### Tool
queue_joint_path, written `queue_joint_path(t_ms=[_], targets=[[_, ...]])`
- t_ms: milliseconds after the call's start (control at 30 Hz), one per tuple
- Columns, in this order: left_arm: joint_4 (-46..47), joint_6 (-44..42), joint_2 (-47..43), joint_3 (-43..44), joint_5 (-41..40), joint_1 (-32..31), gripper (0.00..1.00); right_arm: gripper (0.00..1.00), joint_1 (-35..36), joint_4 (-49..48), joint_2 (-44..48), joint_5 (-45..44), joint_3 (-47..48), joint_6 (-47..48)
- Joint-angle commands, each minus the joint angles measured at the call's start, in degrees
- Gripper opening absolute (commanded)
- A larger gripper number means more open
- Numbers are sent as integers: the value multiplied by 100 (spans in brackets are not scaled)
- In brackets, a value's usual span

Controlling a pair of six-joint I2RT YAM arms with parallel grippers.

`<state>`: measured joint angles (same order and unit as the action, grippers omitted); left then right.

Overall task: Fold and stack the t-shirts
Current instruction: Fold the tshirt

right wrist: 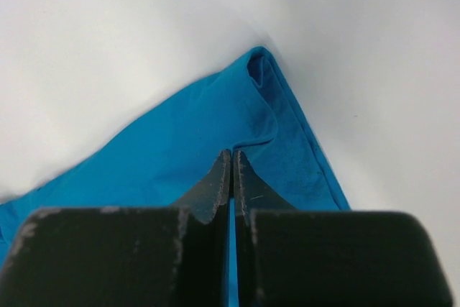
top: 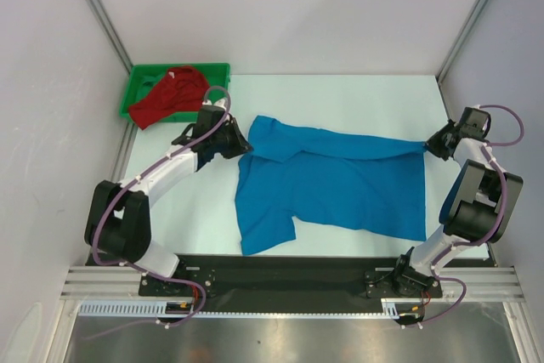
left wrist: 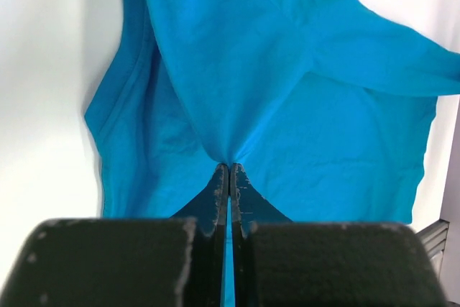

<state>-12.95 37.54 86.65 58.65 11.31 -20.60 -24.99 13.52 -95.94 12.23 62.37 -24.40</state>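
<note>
While I pinch it at both ends, the blue shirt point(top: 340, 180) lies at mid-frame, long axis left-to-right, collar end left.
Overhead, my left gripper point(top: 240, 144) clamps its left end and my right gripper point(top: 427, 147) its right corner. In each wrist view, the cloth spreads upward from my pressed-together fingertips.

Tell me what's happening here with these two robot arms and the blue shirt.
Both arms are working on the blue t-shirt, which lies spread across the white table. The left hand is pinched shut on its far left corner, and the right hand on its far right corner. The red t-shirt sits crumpled in the green tray, untouched. Nothing is stacked yet.
</note>
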Motion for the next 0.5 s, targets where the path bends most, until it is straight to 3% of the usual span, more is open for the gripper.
queue_joint_path(t_ms=[0, 467], targets=[[205, 34, -280, -82, 126, 21, 0, 0, -32, 19, 269, -168, -5, 41], [161, 16, -298, -319, 354, 12, 0, 0, -41, 37, 164, -608, -163, 120]])
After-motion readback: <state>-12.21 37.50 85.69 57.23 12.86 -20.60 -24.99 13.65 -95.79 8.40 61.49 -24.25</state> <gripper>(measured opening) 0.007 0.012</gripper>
